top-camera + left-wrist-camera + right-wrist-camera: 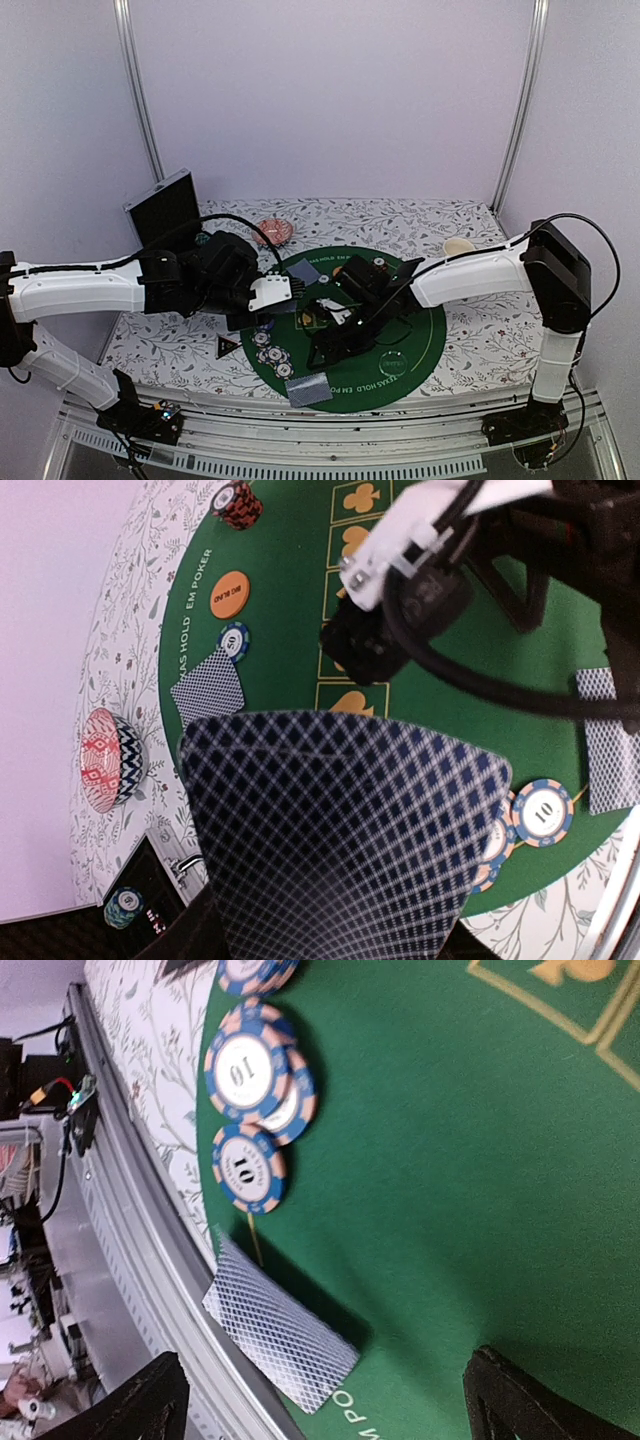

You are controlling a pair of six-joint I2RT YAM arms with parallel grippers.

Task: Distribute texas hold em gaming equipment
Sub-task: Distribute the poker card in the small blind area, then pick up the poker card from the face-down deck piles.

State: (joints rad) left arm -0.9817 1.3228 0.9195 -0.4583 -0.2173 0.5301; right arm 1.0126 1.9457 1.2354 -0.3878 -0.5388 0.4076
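**Card Down at the Mat's Near Rim, Right Gripper Open Above It**

A face-down card [280, 1335] lies at the near rim of the round green mat [420, 340], its grey-blue back up and its long axis running roughly along the rim, left to right in the overhead view; its outer edge reaches over the floral cloth [470, 225]. The right gripper [325, 1370] hangs just above it with fingers spread wide and nothing between them. Just beside the card sit blue-and-white chips [245, 1065] marked 10, some overlapping. The left gripper [330, 935] grips the held cards [340, 830] off the table; their backs face the wrist camera and their long axis points away from the fingers, toward the right arm. Further along the mat lie another face-down card [210, 690] and an orange button [228, 594].
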